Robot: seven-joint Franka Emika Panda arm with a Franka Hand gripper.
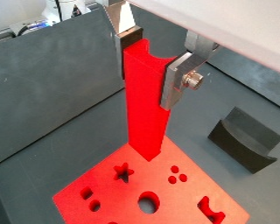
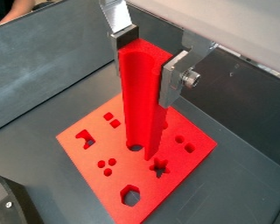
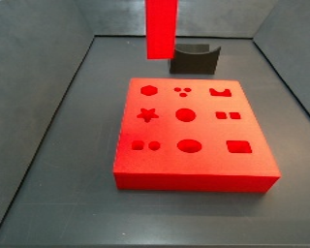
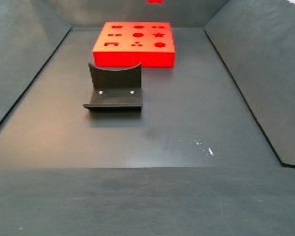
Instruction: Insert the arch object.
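Note:
My gripper (image 1: 149,61) is shut on the top end of the arch object (image 1: 145,105), a tall, smooth, bright red bar that hangs upright between the silver fingers (image 1: 175,80). Both wrist views show this grip (image 2: 149,59), with the bar (image 2: 140,101) held above the flat red board (image 2: 192,156) with shaped holes. Its lower end hovers over the board near the star and round holes (image 1: 147,204). In a side view the bar (image 3: 162,29) hangs over the board's far edge (image 3: 165,167), with the gripper out of frame. Only the bar's tip (image 4: 154,2) shows in a side view.
A dark grey block with a curved dip (image 3: 194,58) stands just beyond the board; it also shows in a wrist view (image 1: 245,137) and in a side view (image 4: 113,88). Dark sloping walls (image 3: 42,87) enclose the grey floor (image 4: 162,138).

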